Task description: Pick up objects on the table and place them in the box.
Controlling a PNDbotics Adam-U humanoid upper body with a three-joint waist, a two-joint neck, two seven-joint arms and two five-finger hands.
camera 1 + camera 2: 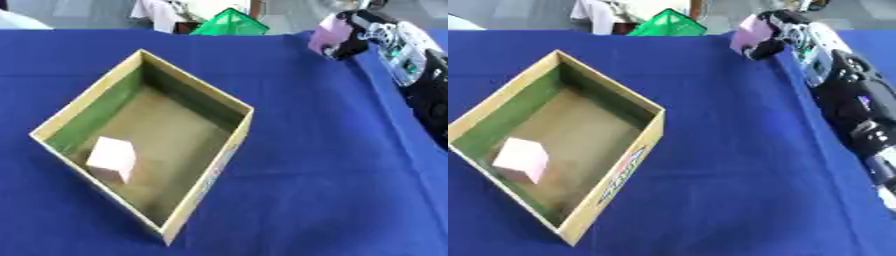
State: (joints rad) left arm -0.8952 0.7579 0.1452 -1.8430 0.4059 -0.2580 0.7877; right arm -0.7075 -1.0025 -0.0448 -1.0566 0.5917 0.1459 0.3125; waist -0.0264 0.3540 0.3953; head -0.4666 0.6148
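An open cardboard box (234,145) with a green-lined inside lies askew on the blue cloth. A pale pink cube (112,159) rests on its floor near the left corner. At the far right my right hand (773,31) is shut on a second pink block (750,31), held near the table's far edge, well away from the box. My right arm runs down the right side of both views. The left hand does not show.
The blue cloth (324,175) covers the whole table. Beyond the far edge stands a green basket-like object (229,24), with white cloth beside it.
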